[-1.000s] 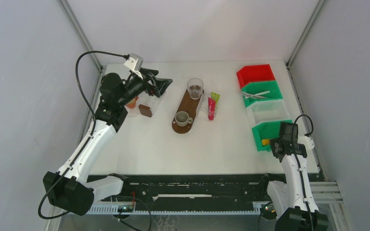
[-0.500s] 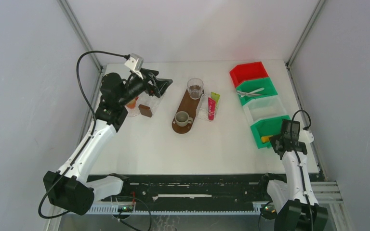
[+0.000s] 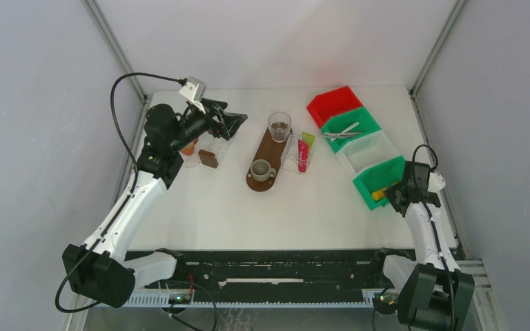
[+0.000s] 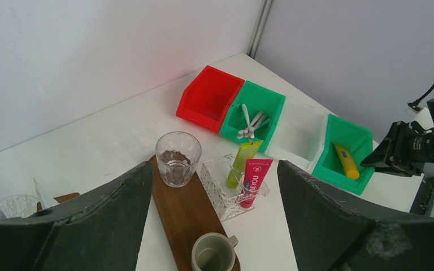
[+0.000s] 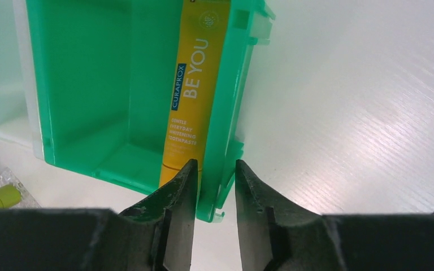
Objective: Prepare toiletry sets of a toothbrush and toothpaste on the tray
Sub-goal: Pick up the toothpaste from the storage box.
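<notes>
A: What sits on the table (image 3: 200,214)?

B: At the right, four bins in a slanted row: a red bin (image 3: 331,105) farthest, then the far green bin (image 3: 359,123), a white bin (image 3: 373,150) and the near green bin (image 3: 379,181). In the middle lies a wooden tray (image 3: 270,147).

A: And the arms?

B: The left gripper (image 3: 234,124) hangs over the far left of the table, jaws spread wide, holding nothing. The right gripper (image 5: 215,165) pinches the near green bin's side wall, one finger inside and one outside.

A: What is on the tray?

B: A glass (image 4: 178,158) at its far end, a cup (image 4: 213,254) at its near end.

A: Where is the toothpaste?

B: A clear holder (image 4: 220,195) stands on the table just beside the tray's right edge. A pink tube (image 4: 254,178) and a green tube (image 4: 242,161) lean in it. A yellow tube (image 5: 195,96) lies inside the near green bin, along the pinched wall, just beside the inner finger.

A: Toothbrushes?

B: White toothbrushes (image 4: 251,121) lie in the far green bin.
</notes>
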### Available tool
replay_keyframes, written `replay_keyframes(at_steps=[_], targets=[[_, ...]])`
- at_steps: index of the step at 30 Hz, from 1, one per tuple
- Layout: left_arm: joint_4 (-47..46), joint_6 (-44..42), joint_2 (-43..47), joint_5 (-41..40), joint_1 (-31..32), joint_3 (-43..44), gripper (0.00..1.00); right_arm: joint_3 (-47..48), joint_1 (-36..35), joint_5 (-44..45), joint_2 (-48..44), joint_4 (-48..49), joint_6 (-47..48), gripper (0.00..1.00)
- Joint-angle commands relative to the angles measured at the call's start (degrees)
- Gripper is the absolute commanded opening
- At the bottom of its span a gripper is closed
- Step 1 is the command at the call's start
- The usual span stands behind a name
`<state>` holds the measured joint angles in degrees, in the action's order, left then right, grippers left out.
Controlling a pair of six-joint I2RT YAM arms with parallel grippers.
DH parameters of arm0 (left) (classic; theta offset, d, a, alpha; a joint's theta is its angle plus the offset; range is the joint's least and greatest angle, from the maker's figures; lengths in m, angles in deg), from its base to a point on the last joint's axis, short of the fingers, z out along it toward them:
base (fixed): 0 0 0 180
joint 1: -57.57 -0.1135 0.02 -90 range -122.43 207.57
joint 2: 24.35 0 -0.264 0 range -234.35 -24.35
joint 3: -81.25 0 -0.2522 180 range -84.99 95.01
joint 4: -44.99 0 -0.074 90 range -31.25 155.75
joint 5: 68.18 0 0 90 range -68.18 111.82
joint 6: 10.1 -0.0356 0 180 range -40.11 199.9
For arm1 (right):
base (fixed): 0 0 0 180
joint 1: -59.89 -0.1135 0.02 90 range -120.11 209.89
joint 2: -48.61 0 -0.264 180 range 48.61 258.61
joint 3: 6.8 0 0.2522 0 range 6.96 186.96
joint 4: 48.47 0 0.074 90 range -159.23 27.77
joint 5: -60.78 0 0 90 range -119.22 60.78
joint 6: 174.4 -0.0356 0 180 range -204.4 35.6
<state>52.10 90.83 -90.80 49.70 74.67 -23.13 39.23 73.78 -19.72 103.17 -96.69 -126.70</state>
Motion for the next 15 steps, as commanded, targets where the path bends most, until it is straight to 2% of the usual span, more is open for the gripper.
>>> replay_keyframes(at_steps=[1, 7, 11, 15], targets=[[-1.34, -0.93, 0.26, 1.40, -0.48, 1.54, 0.84, 4.22, 0.00, -0.53, 1.87, 5.47, 2.89, 0.41], [-1.07, -1.02, 0.26, 1.52, -0.54, 1.68, 0.84, 7.23, 0.00, 2.48, -1.00, 3.09, 3.47, 0.61], [-1.08, -0.95, 0.20, 1.63, -0.67, 1.76, 0.84, 8.29, -0.41, 3.88, -6.58, 1.14, 3.57, 0.64], [-0.97, -0.92, 0.27, 1.59, -0.69, 1.65, 0.84, 10.75, -3.13, 5.51, -7.94, -1.26, 2.44, 0.64]])
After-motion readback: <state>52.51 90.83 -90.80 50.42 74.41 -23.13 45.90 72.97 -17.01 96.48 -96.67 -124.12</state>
